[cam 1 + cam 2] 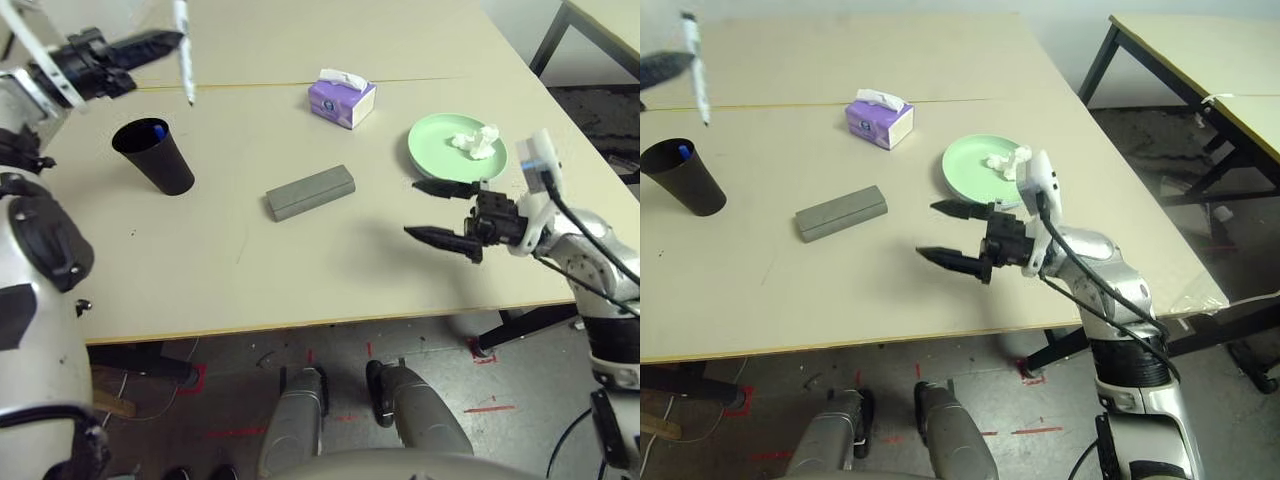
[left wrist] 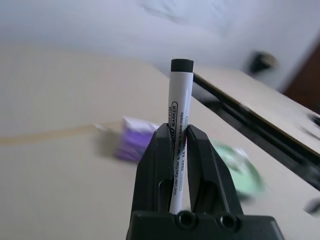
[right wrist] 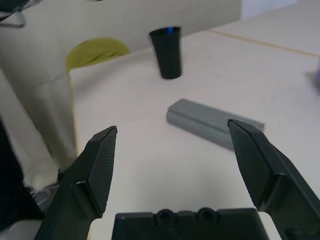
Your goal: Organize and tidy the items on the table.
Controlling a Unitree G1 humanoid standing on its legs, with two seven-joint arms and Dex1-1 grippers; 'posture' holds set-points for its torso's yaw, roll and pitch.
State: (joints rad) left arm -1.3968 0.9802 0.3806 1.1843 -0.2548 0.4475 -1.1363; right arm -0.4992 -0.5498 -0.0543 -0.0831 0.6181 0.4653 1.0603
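Note:
My left gripper [image 1: 172, 42] is raised at the far left, shut on the white marker with the black cap [image 2: 179, 120], which hangs upright a little behind the black tapered cup [image 1: 155, 155]. The blue-capped marker [image 1: 158, 130] stands inside that cup. The grey glasses case [image 1: 311, 192] lies mid-table. On the right, the green plate [image 1: 435, 140] holds the crumpled white tissue [image 1: 475, 141]. My right gripper [image 1: 428, 210] hovers open in front of the plate, with nothing between its fingers [image 3: 102, 167]. The sunglasses and light-blue plate are out of view.
A purple tissue box [image 1: 341, 100] stands at the back, just in front of the yellowish seam [image 1: 260, 84]. The table's front edge [image 1: 300, 325] runs nearer to me than my right gripper. A second table [image 1: 1200, 50] stands beyond a gap to the right.

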